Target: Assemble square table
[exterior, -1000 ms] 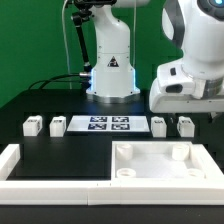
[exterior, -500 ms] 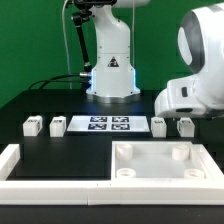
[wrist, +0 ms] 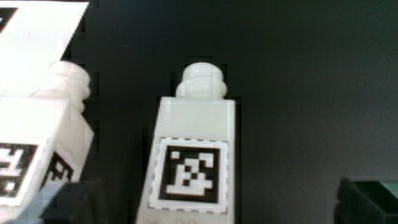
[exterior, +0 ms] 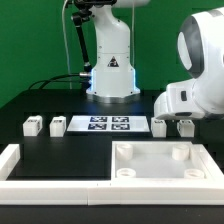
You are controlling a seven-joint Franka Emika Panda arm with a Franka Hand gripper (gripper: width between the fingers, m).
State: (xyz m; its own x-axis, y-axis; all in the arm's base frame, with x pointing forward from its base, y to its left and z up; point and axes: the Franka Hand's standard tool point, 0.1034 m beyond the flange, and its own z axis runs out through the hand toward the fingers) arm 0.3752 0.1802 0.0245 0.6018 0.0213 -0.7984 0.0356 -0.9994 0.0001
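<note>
You are seeing a second leg (wrist: pixel 45 125) sitting just beside the white, round-tipped tagged leg (wrist: pixel 196 135), the gripper (wrist: pixel 214 207) standing with jaws apart.

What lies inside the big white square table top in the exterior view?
Inside the table top only its own round sockets show, near the corners; no loose part shows there. Its near rim hides the front strip of the floor.

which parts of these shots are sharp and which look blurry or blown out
Exterior view: even light, table top nearly blown out white, marker board fairly crisp. Wrist view: the middle leg is soft though its tag is readable, the claw just dark blurs either side of it.
</note>
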